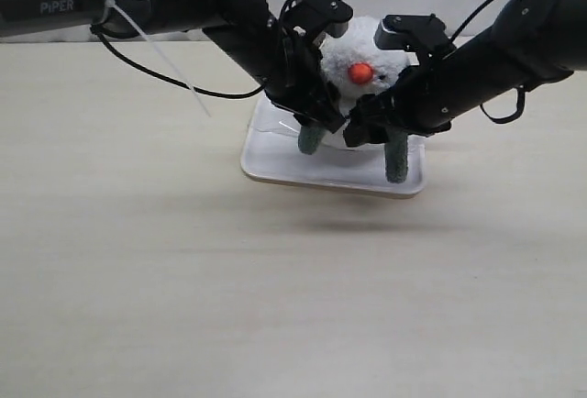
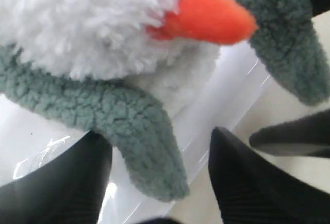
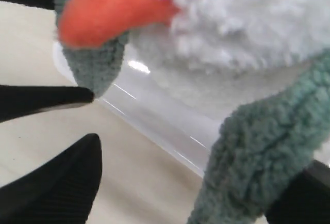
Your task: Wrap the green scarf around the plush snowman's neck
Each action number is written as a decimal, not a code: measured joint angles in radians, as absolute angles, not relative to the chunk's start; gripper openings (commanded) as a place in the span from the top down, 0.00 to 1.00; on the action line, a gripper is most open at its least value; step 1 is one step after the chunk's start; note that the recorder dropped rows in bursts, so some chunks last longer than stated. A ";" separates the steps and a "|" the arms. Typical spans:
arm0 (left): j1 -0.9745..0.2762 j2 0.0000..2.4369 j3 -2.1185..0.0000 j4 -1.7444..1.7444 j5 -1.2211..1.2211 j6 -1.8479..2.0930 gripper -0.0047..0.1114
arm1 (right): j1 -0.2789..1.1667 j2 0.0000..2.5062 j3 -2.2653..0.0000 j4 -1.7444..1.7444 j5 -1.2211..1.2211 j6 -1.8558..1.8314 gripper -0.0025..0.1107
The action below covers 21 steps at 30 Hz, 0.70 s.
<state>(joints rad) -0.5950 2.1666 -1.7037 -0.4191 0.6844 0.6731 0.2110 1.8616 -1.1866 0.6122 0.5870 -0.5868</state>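
The left gripper [image 2: 156,136] has its two black fingers [image 2: 56,188] wide apart. One end of the scarf [image 2: 93,105] hangs down between them. It is not pinched. The right gripper [image 3: 201,162] has its fingers [image 3: 62,182] wide apart too. The other scarf end hangs between them, close to one finger. From the side, both grippers are low in front of the snowman [image 1: 353,54], very near each other. The scarf goes round under the snowman's white head, below the orange nose [image 2: 206,12]. Its two ends hang down in front, one on each side. The snowman stands on a white tray [image 1: 303,169]. The tray sits on a pale table [image 1: 275,306].
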 measured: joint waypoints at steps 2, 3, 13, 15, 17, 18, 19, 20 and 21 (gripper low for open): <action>-0.595 2.167 -1.704 -0.409 0.695 0.668 0.51 | 0.211 1.862 -1.187 0.560 0.597 -0.532 0.33; -0.595 2.167 -1.704 -0.400 0.701 0.666 0.51 | 0.211 1.862 -1.187 0.541 0.607 -0.507 0.33; -0.593 2.167 -1.704 -0.212 0.765 0.544 0.51 | 0.211 1.862 -1.187 0.354 0.664 -0.319 0.33; -0.593 2.167 -1.704 -0.212 0.779 0.534 0.51 | 0.211 1.862 -1.187 0.344 0.681 -0.306 0.33; -0.593 2.167 -1.704 -0.212 0.797 0.526 0.51 | 0.211 1.862 -1.187 0.336 0.704 -0.298 0.33; -0.593 2.167 -1.705 -0.214 0.807 0.520 0.51 | 0.211 1.862 -1.187 0.336 0.716 -0.296 0.33; -0.593 2.167 -1.705 -0.214 0.816 0.518 0.51 | 0.211 1.862 -1.187 0.336 0.727 -0.297 0.33; -0.593 2.167 -1.705 -0.214 0.828 0.516 0.51 | 0.211 1.862 -1.187 0.334 0.740 -0.296 0.33; -0.593 2.167 -1.705 -0.214 0.840 0.511 0.51 | 0.211 1.862 -1.187 0.330 0.753 -0.296 0.33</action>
<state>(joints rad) -0.5931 2.1666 -1.7052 -0.2140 0.8400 0.5108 0.2110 1.8616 -1.1866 0.3303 0.7535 -0.2963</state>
